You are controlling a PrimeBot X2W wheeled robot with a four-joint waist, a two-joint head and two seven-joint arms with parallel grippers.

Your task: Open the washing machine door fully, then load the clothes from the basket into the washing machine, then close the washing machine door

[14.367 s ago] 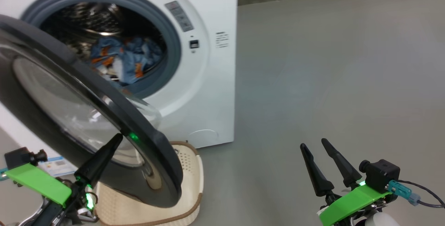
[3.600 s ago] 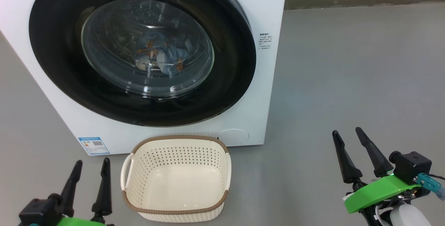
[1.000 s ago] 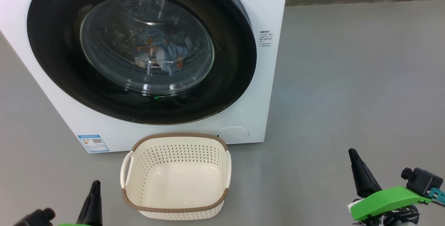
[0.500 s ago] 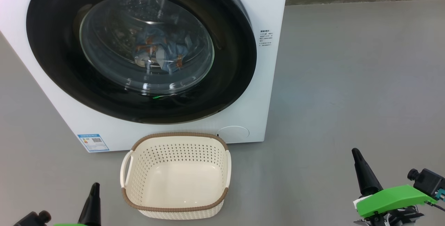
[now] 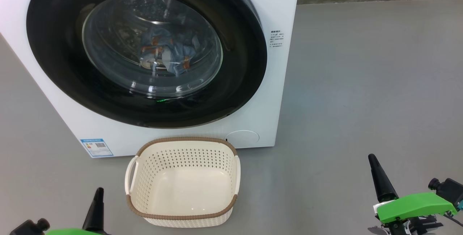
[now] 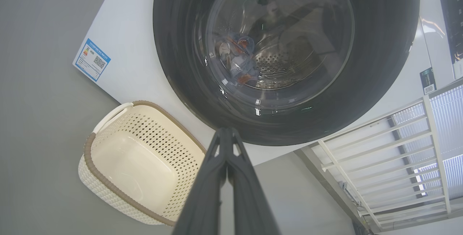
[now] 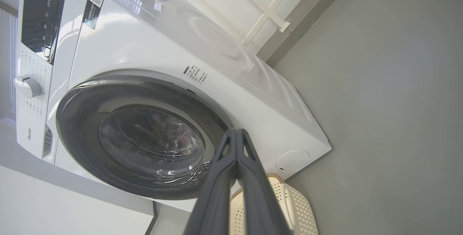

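the picture's top edge cuts off the washer [image 5: 285, 11] and the upper rim of its door [image 5: 50, 65]. the clothes [image 5: 166, 52] behind it are dim, their print unclear. the label [image 5: 96, 147] is too small to read. my left gripper [image 5: 98, 193] is cut by the bottom edge. my right gripper [image 7: 237, 131] is clear of the basket [image 7: 296, 206].

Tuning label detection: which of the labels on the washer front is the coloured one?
The blue label sticker at the lower left corner of the washing machine. The label right of the door is plain black text on white.

One washing machine [image 5: 284, 7]; one door [image 5: 240, 83]; one basket [image 5: 181, 217]; two grippers [image 5: 98, 192] [image 5: 371, 158].
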